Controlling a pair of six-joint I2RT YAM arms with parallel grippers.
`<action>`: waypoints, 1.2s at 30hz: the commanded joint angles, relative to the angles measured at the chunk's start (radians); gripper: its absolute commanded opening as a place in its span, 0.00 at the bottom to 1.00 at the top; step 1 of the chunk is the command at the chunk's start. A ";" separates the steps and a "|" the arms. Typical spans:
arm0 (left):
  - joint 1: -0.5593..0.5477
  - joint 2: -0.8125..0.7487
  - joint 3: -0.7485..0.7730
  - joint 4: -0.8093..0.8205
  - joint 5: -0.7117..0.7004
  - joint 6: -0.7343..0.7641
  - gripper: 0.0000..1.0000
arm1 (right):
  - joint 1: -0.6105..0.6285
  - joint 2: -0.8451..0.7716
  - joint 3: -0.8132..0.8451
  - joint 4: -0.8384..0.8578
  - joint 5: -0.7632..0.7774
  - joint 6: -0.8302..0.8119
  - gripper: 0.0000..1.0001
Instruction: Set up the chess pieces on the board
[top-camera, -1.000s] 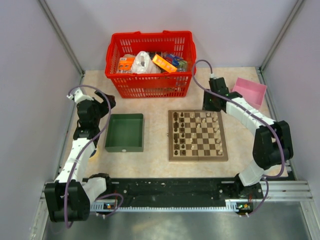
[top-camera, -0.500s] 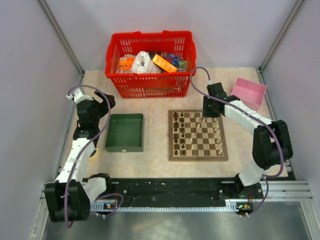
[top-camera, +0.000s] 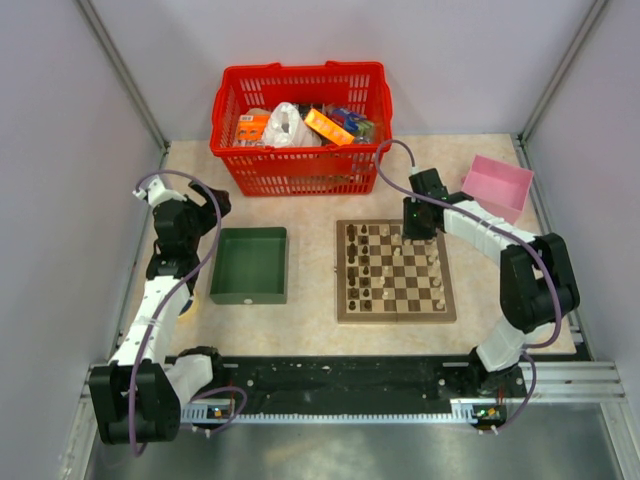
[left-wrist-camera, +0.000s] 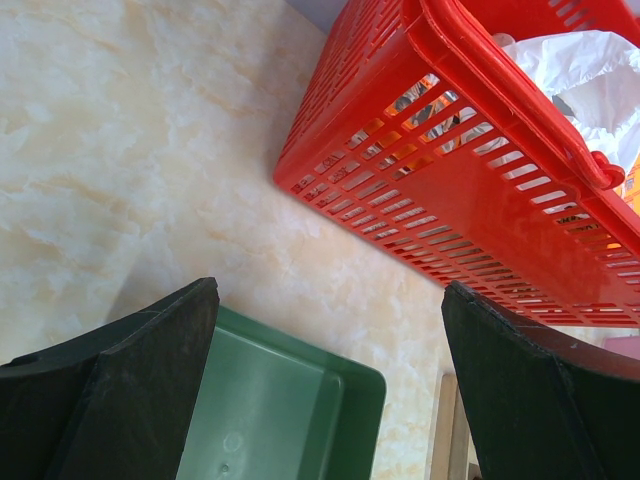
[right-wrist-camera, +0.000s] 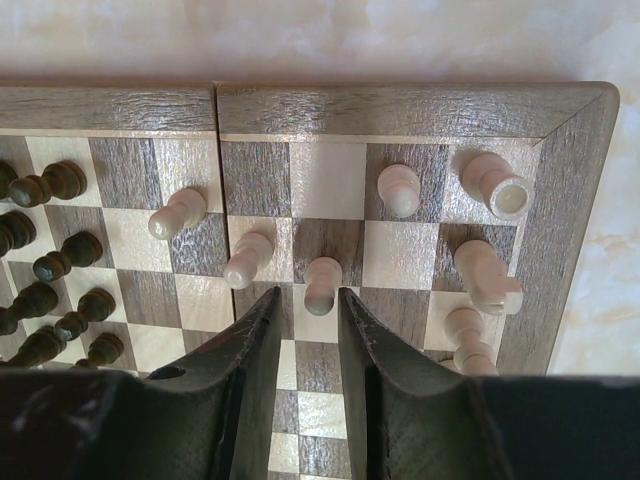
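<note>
right gripper (right-wrist-camera: 307, 297) has swung in from beyond the board (top-camera: 395, 317) to its far rows, jaws narrowed yet slightly spread around a pale piece (right-wrist-camera: 322, 283) standing there, likely for repositioning, while the left gripper (left-wrist-camera: 328, 290) hangs wide-jawed.

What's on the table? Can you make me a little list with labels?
board: centre-right, dark and pale chess pieces scattered on it
right gripper: over the board's far edge, open around one pale piece
left gripper: open, above green tray
red basket: at the back, holding packets
pink tray: far right corner
</note>
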 joint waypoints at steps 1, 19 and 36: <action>0.005 -0.002 0.019 0.050 0.005 -0.004 0.99 | 0.014 0.006 0.004 0.018 0.008 0.006 0.29; 0.007 -0.002 0.017 0.047 0.002 -0.001 0.99 | 0.016 0.009 -0.004 0.013 0.025 -0.008 0.16; 0.008 -0.010 0.011 0.043 -0.001 0.002 0.99 | -0.010 -0.032 0.001 -0.008 0.139 -0.009 0.12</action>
